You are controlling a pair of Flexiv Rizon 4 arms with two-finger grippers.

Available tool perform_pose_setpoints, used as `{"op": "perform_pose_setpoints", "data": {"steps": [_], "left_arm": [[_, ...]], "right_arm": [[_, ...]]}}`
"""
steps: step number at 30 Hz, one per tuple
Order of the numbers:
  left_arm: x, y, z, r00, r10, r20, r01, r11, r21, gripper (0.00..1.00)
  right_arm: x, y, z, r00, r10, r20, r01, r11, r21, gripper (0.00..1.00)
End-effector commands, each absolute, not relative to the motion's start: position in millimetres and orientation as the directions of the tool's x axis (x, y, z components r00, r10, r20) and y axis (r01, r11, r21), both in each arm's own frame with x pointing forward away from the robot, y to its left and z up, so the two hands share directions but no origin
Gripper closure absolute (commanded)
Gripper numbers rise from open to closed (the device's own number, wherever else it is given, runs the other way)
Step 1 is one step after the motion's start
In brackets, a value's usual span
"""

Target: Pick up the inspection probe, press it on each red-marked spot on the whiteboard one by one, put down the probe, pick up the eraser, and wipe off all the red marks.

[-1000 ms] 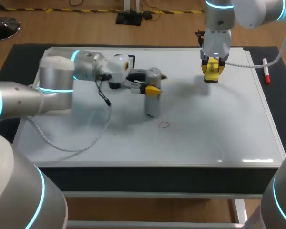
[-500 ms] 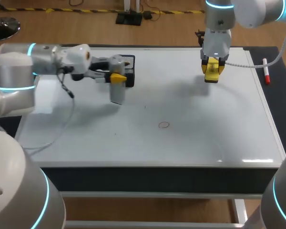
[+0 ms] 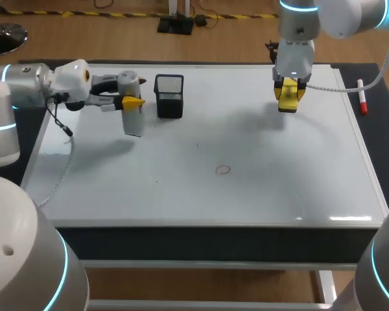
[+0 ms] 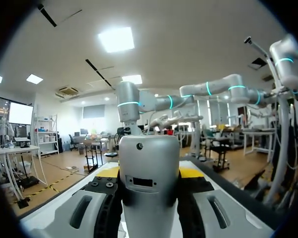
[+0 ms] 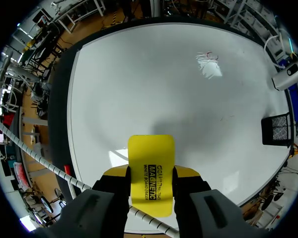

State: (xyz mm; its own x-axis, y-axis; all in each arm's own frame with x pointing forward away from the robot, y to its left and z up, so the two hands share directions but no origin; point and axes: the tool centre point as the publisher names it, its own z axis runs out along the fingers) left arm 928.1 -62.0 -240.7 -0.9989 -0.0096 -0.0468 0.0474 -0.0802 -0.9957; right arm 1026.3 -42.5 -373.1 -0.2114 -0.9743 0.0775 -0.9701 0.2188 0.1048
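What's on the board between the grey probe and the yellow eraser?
Head view: a black mesh holder beside the probe; from there to the eraser, bare whiteboard.

Floor: light brown wood floor (image 3: pixel 233 39) shows beyond the far side of the bench and again below its near side.
Floor marking: a yellow-and-black striped tape (image 3: pixel 84 14) runs across the wood at the far end.
Bench: a dark front edge (image 3: pixel 181 243) spans the near side, with a white frame (image 3: pixel 201 264) just under it.
Ceiling: a pale ceiling (image 4: pixel 198 44) crossed by dark thin lines, seen in the left wrist view.
Light: one bright square light panel (image 4: pixel 116 38) overhead, with a smaller panel (image 4: pixel 34 78) farther off to the side.
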Motion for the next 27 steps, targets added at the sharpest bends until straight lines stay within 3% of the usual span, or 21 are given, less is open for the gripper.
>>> {"op": "perform_pose_setpoints", "data": {"steps": [1, 20, 27], "left_arm": [[921.2, -52.7, -242.3, -0.998, -0.032, -0.045, 0.047, -0.089, -0.995, 1.00], [920.8, -42.1, -244.6, -0.997, -0.059, -0.040, 0.046, -0.108, -0.993, 1.00], [920.8, -42.1, -244.6, -0.997, -0.059, -0.040, 0.046, -0.108, -0.993, 1.00]], "right_arm": [[1026.8, -43.6, -371.7, -0.209, -0.975, 0.079, -0.971, 0.216, 0.105, 1.00], [1026.8, -43.6, -371.7, -0.209, -0.975, 0.079, -0.971, 0.216, 0.105, 1.00], [969.0, -31.1, -386.0, -0.116, -0.987, 0.108, -0.987, 0.126, 0.099, 1.00]]}}
